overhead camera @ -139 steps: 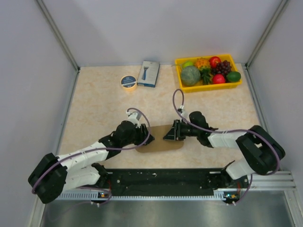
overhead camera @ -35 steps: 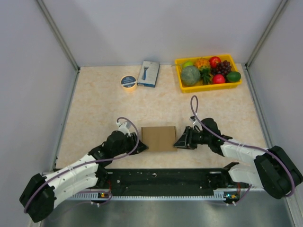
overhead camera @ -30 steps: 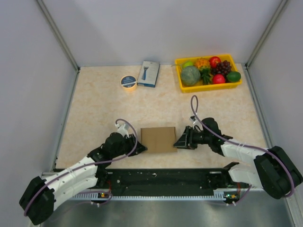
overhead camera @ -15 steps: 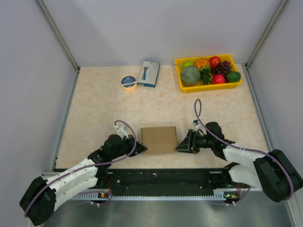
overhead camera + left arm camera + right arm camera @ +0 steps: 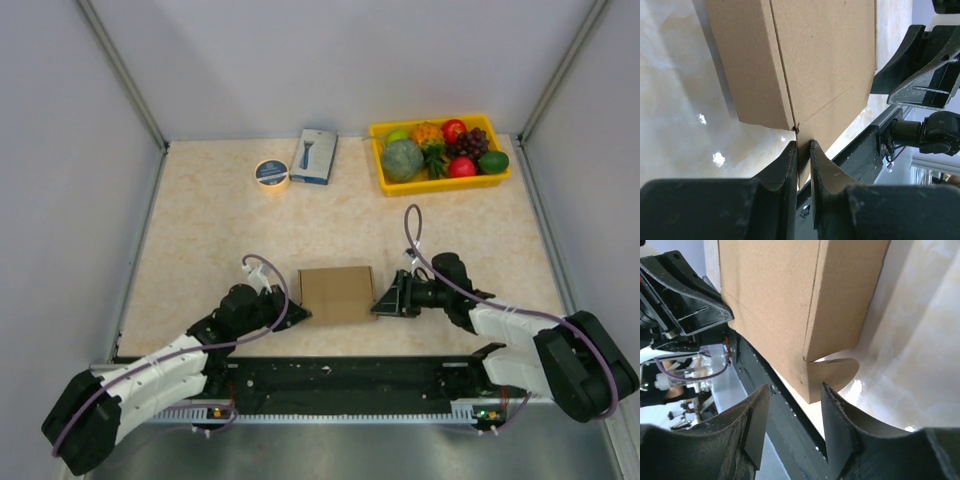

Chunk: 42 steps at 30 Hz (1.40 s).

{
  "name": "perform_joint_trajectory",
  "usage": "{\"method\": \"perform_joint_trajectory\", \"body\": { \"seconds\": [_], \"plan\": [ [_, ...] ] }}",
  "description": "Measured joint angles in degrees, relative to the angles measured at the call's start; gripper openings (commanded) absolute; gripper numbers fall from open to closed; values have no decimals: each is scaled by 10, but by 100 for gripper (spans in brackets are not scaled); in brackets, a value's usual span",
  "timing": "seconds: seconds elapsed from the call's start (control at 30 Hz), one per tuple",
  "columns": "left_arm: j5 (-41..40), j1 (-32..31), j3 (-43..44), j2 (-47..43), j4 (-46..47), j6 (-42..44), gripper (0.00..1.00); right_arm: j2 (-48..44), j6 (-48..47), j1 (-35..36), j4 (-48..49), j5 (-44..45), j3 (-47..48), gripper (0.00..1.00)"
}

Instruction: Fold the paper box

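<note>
- The left jaws, nearly pressed together, pinch a thin edge at the left near corner of the paper box (image 5: 336,293).
- The right jaws stand spread at the box's right side, flanking a rounded flap without gripping it.
- The box is a plain brown creased rectangle on the beige tabletop (image 5: 220,220).
- A yellow tray (image 5: 445,184) of fruit sits well beyond the box.

Paper box (image 5: 336,293) sits near the front edge, between left gripper (image 5: 300,312) and right gripper (image 5: 379,303). Tray (image 5: 445,184) is back right, with the small box (image 5: 314,156) and what's probably a tape roll (image 5: 272,173) to its left.

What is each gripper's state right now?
Left gripper: closed on the paper box edge.
Right gripper: open, box corner between its jaws, not gripped.
</note>
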Motion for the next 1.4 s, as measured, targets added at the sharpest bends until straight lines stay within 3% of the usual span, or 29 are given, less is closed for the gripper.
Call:
{"method": "perform_joint_trajectory", "body": {
  "seconds": [0.27, 0.5, 0.6, 0.8, 0.87, 1.2, 1.23, 1.3, 1.37, 1.4],
  "plan": [
    [0, 0, -10, 2, 9, -3, 0, 8, -40, 0, 9, 18, 0, 47],
    [4, 0, -16, 13, 23, -9, 0, 55, -26, 0, 103, -8, -18, 41],
    [7, 0, -17, 13, 22, -9, 0, 75, 0, 0, 157, -21, -38, 36],
    [9, 0, -17, 8, 17, -9, 0, 102, 43, -1, 223, -35, -53, 15],
    [8, 1, -17, 7, 17, -9, 0, 105, 52, -1, 233, -37, -53, 0],
    [-1, 3, -22, -1, 16, -8, 0, 185, 94, -5, 332, -43, -57, 0],
    [-3, 3, -22, -3, 12, -8, 2, 194, 99, -5, 344, -45, -58, 0],
    [-6, 3, -22, -7, 8, -7, 15, 226, 112, -7, 386, -49, -61, 0],
    [-10, 3, -22, -12, 0, -5, 40, 253, 125, -7, 426, -54, -64, 2],
    [-10, 3, -22, -17, -5, -3, 48, 264, 130, -7, 441, -57, -65, 14]
  ]
}}
